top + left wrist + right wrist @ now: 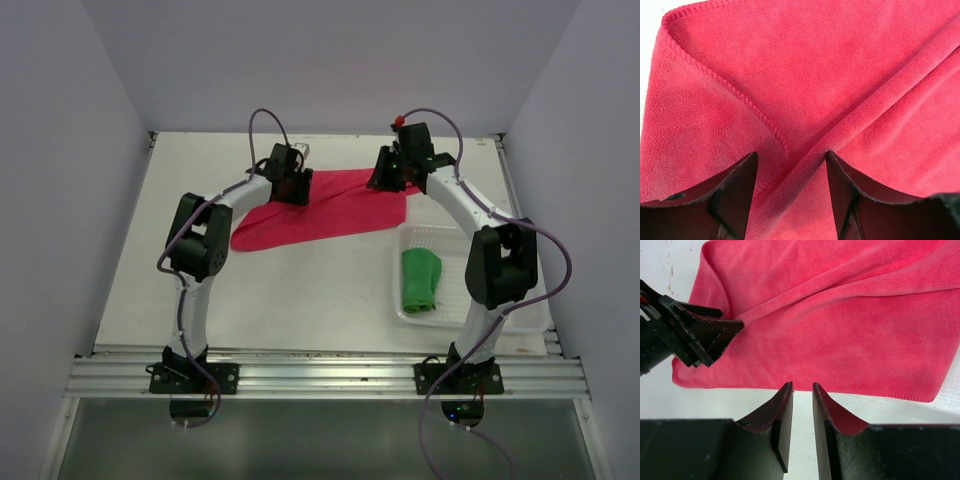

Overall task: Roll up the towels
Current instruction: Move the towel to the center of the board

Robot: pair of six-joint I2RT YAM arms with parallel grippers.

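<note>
Pink-red towel ridges up between jaws of left tool.

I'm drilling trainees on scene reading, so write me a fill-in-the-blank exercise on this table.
1. The bundled towel in the basket is coloured ___.
2. The red towel lies spread on the ___.
3. The basket stands beside the ___ arm.
4. The claw straddling a fold of the red towel belongs to the ___ arm.
Missing words: green; table; right; left.
</note>
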